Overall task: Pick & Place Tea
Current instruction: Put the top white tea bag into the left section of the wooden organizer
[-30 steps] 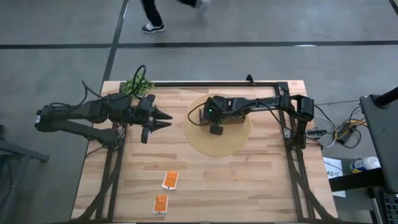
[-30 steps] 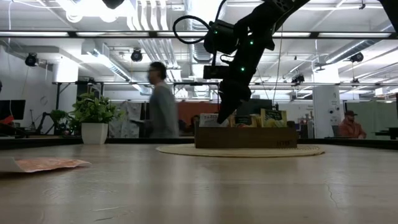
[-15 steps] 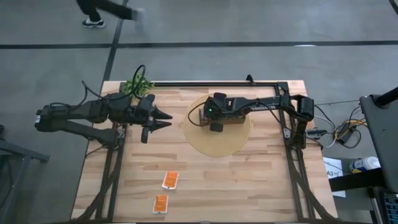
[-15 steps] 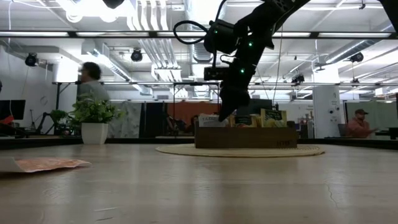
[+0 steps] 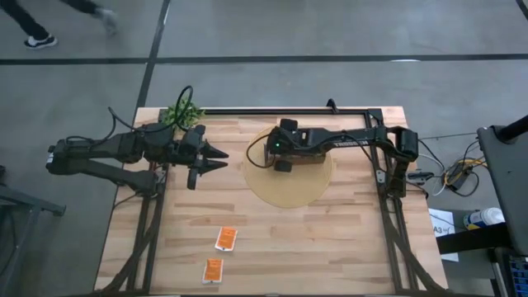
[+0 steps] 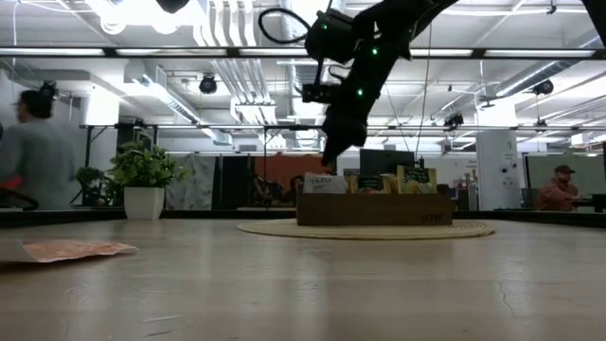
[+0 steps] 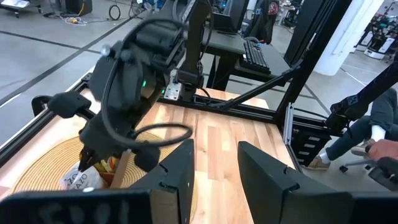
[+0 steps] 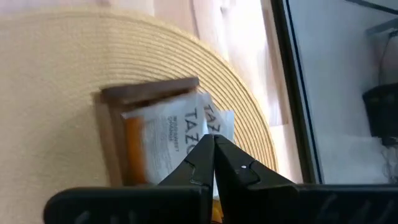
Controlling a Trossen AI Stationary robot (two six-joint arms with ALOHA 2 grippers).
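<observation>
Two orange-and-white tea sachets (image 5: 225, 239) (image 5: 213, 271) lie flat on the table near its front edge. More tea sachets (image 8: 168, 140) stand in the brown wooden box (image 6: 374, 208), which rests on a round woven mat (image 5: 289, 186). My right gripper (image 6: 328, 163) hangs shut just above the box's left end, fingers slanting down, with nothing between them; in its own wrist view its gripper (image 8: 214, 146) shows over a white sachet. My left gripper (image 5: 221, 158) hovers level and open at the table's left, pointing toward the box, empty in its wrist view (image 7: 214, 174).
A small potted plant (image 5: 181, 114) stands at the far left corner. A black frame rail (image 5: 289, 110) runs along the far edge. Bare wood lies between the mat and the two loose sachets. People move in the room beyond the table.
My right gripper has risen a little off the box, staying shut, and its wrist has turned, swinging the fingertips slightly toward the table's left and far side. The sachets in the box and on the table have kept their places.
</observation>
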